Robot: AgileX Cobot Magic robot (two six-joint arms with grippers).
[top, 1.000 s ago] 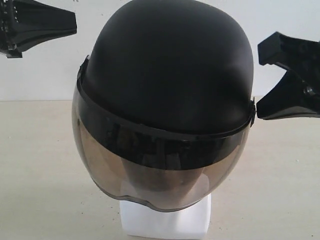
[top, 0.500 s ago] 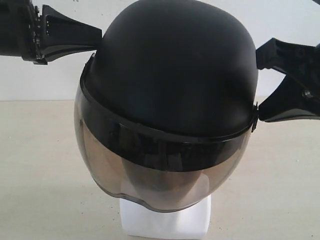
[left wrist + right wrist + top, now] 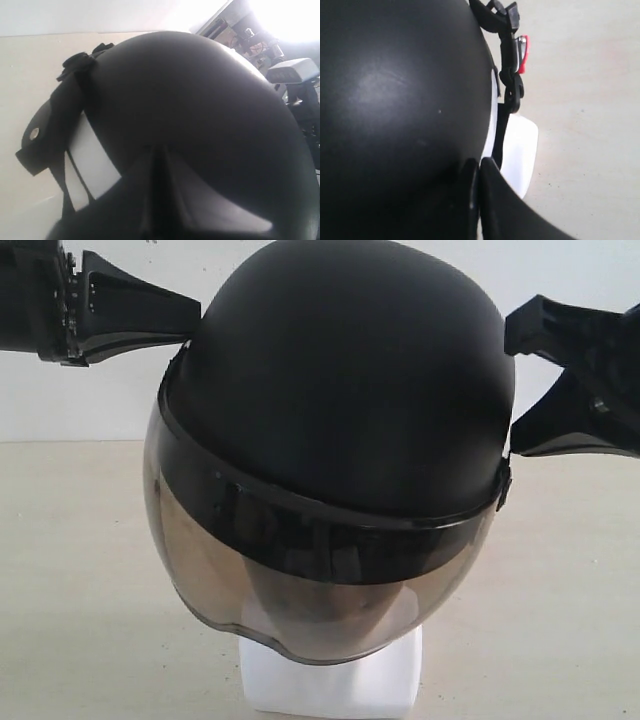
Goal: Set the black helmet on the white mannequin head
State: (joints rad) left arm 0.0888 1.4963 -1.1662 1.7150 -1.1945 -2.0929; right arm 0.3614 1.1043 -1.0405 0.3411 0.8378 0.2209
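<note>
Left pincer [image 3: 192, 318] and right pincer [image 3: 478, 172] both clenched on nothing, tips against the left and right sides of the black helmet [image 3: 340, 380], which sits over the white mannequin head [image 3: 330, 690], visor down over the face, on the bench [image 3: 80, 570].

Plain white wall [image 3: 90, 400] behind, pale beige tabletop [image 3: 80, 570] below, bright glare [image 3: 285, 15] over grey equipment [image 3: 295, 75] at one edge
</note>
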